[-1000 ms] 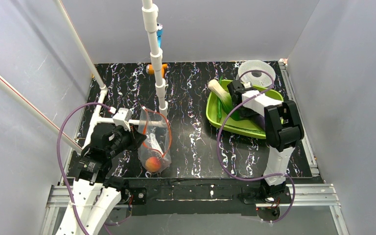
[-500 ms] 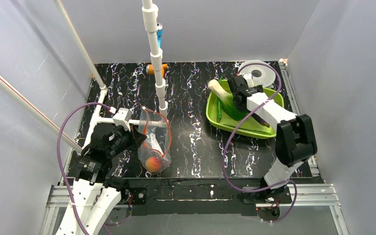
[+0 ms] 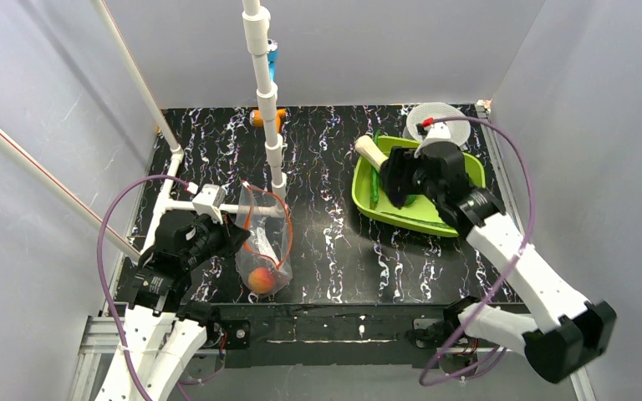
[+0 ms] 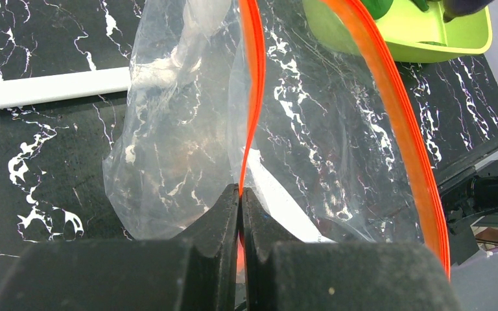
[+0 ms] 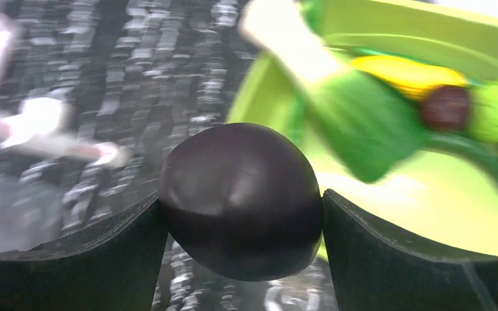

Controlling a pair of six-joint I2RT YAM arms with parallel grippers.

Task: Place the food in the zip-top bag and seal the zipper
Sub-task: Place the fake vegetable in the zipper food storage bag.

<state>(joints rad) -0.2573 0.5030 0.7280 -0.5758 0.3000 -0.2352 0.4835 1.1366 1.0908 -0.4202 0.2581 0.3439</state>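
The clear zip-top bag [image 3: 265, 238] hangs open left of centre with the orange-red peach [image 3: 260, 279] at its bottom. My left gripper [image 3: 232, 237] is shut on the red-orange zipper strip [image 4: 254, 78] at one end of the mouth, and the other lip [image 4: 402, 123] bows away from it. My right gripper [image 3: 393, 180] holds the dark purple plum [image 5: 241, 201] above the left part of the lime-green tray [image 3: 435, 219]. Blurred in the right wrist view, the tray holds a yellow piece [image 5: 408, 71], a green leafy piece [image 5: 356, 120] and a small dark round piece [image 5: 446, 107].
A white pipe frame [image 3: 266, 92] rises just behind the bag, and its crossbar [image 4: 52, 87] lies on the black marbled table. An orange object [image 3: 257, 118] sits at the back by the pipe. A white roll [image 3: 435, 117] stands behind the tray. Grey walls enclose the table.
My right arm has swung its elbow out to the near right. Its gripper has shifted a little toward the tray's left side with the plum. The left arm and bag have not moved.
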